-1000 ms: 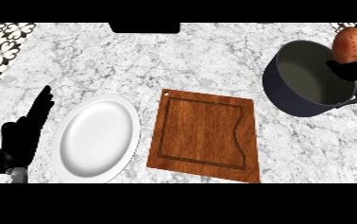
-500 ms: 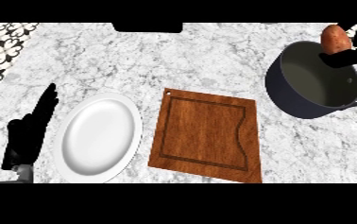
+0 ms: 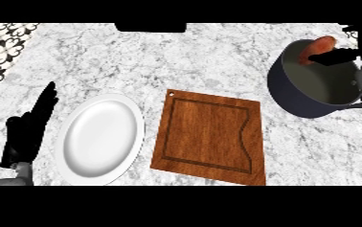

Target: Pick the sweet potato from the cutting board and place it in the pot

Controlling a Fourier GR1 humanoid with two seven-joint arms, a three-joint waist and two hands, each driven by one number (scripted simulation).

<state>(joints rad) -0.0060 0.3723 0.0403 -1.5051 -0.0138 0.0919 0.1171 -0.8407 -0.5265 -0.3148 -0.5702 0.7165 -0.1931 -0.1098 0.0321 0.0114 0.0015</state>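
Observation:
The orange-brown sweet potato [image 3: 316,49] hangs tilted over the far rim of the dark grey pot [image 3: 288,95] at the right. Only the black fingers of my right hand [image 3: 339,56] show, reaching in from the right edge and curled against the potato. The wooden cutting board [image 3: 210,136] lies bare in the middle of the counter. My left hand [image 3: 27,134] rests open at the left edge, fingers pointing up, holding nothing.
A white oval plate [image 3: 99,138] lies between my left hand and the board. A dark object [image 3: 151,27] sits at the counter's back edge. Patterned tile [image 3: 14,44] shows at the far left corner.
My right hand has carried the sweet potato left and down, from the right edge to over the pot's far rim. The left hand has not moved.

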